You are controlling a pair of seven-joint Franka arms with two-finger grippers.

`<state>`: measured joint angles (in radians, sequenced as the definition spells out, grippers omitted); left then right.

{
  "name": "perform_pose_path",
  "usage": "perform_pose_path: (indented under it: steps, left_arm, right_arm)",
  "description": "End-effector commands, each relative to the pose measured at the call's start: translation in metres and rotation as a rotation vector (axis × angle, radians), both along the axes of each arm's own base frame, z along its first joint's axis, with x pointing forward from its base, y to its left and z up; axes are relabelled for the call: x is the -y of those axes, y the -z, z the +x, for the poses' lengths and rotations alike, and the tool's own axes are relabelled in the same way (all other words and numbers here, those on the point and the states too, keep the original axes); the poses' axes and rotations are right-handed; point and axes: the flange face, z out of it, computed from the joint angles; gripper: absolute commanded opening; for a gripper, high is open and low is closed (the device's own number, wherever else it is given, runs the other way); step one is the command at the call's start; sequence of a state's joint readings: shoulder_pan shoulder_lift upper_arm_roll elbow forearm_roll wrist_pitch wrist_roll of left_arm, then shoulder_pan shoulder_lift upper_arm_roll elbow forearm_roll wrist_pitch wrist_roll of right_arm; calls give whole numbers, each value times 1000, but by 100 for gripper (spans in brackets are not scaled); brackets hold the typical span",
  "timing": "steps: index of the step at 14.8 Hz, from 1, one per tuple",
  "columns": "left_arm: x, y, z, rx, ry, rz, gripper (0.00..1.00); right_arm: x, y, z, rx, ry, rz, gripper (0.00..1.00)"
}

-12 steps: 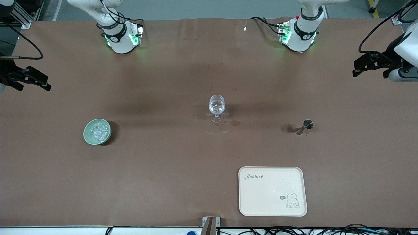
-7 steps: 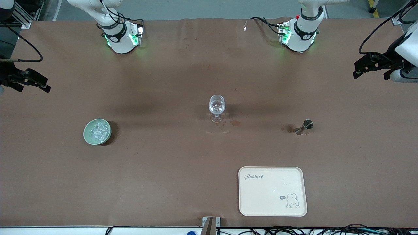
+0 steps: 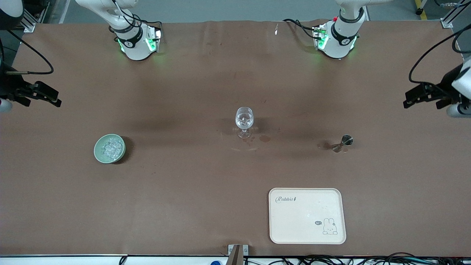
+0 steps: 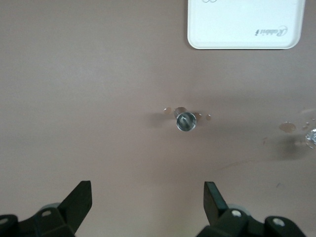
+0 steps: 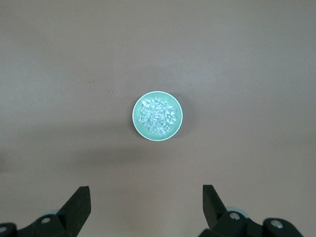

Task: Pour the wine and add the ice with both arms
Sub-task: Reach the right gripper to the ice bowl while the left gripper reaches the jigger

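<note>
Jigger (image 3: 343,143) stands on the tabletop (image 3: 184,191) toward the left arm's end, ice (image 3: 109,147) in the green bowl; left gripper (image 3: 414,97) and right gripper (image 3: 49,96), fingers wide and empty, could tip the jigger or glass (image 3: 244,121)

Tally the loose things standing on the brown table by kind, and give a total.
Clear stemmed wine glass: 1
Small silvery hourglass-shaped metal jigger: 1
Pale green round bowl of clear ice cubes: 1
Cream rectangular rabbit-print tray: 1
Total: 4
</note>
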<state>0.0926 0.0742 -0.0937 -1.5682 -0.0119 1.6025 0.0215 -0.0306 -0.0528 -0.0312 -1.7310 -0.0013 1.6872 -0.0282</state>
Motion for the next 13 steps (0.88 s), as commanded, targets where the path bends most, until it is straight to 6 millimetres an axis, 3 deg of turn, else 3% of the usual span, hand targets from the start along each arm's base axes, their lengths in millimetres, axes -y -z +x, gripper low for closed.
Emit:
perform_pose_path:
  steps: [1,7,11,13]
  left_arm:
    - [-37,34,18,-53,-72,-41,100]
    - [-68,158,52,-244,-336,-193,100]
    - [-103,248,60,-391,-577,-367,100]
    - [-118,300,57,-473,-655,-463,100]
  right_arm:
    - [1,25,2,13,14,-19,100]
    - [1,116,20,9,15,-17,97]
    - [5,200,42,-45,19,-17,93]
    - [6,239,40,-45,21,-17,92]
